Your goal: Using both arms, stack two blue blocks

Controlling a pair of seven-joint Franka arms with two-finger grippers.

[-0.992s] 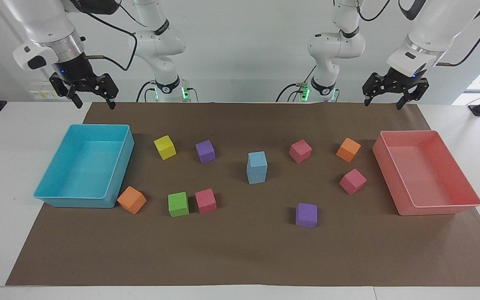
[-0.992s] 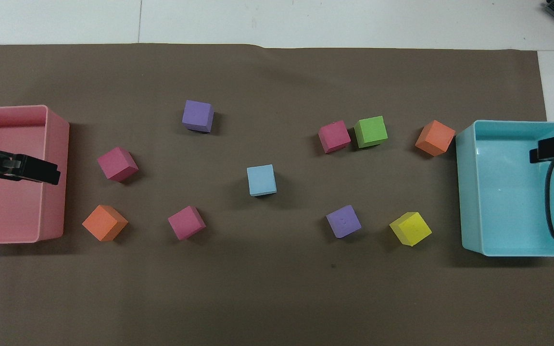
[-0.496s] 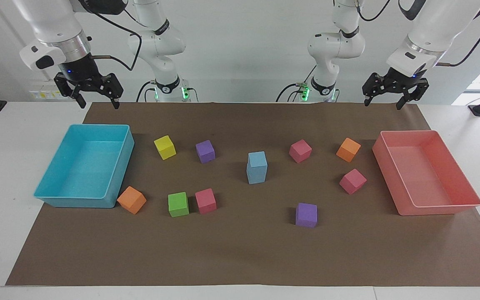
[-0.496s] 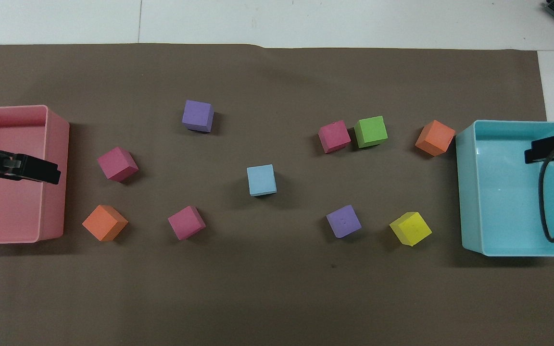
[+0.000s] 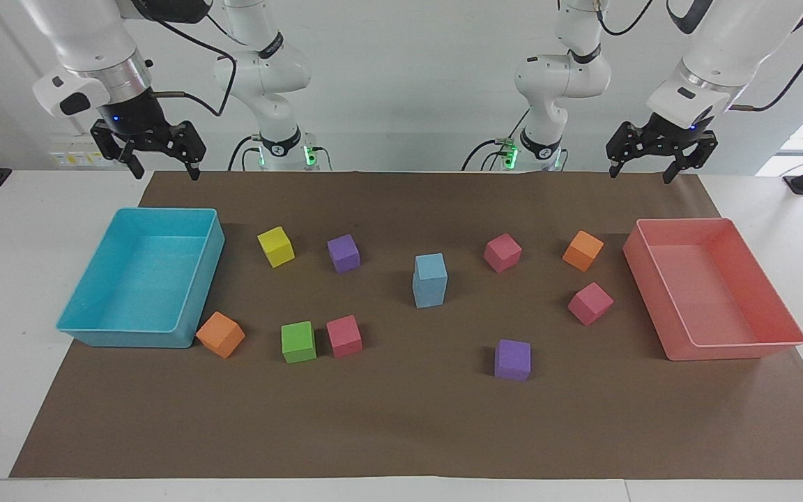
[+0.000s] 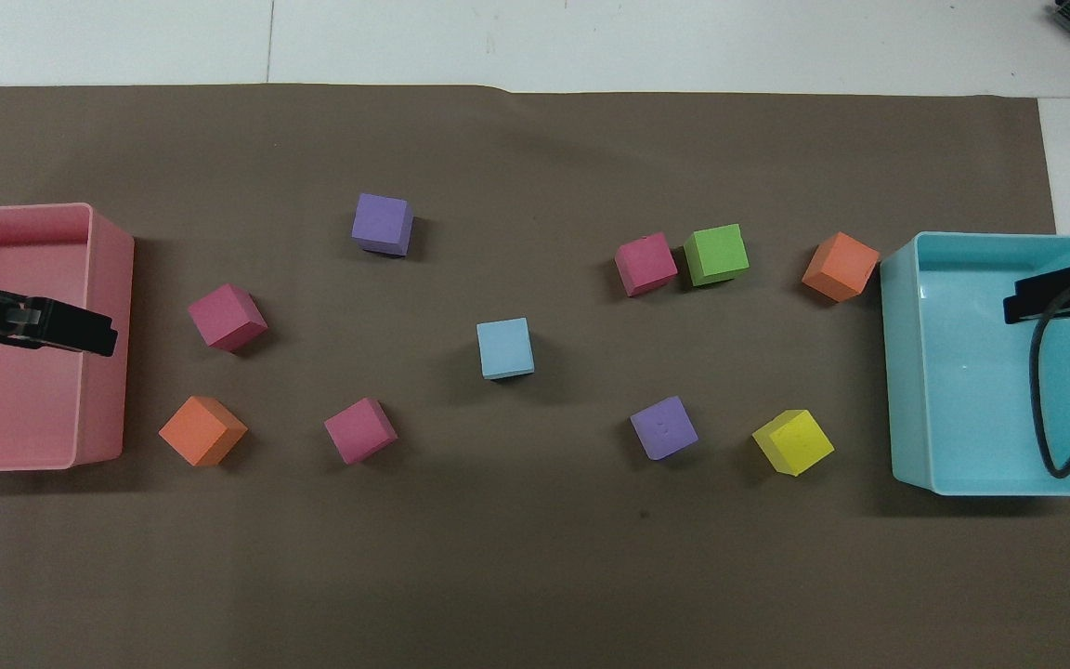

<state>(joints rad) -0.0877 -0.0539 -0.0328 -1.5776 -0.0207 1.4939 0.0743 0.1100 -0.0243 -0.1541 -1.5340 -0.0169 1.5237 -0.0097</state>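
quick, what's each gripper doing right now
Left gripper: open, holding nothing, up over the table edge near the pink tray.
Right gripper: open, holding nothing, up near the blue tray.

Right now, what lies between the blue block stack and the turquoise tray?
Facing view: small purple foam cube and yellow foam cube lie between the light-blue foam block stack and turquoise plastic tray.

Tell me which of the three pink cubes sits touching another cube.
The pink cube beside the green cube, toward the right arm's end of the table. The other two pink cubes stand alone on the brown mat.
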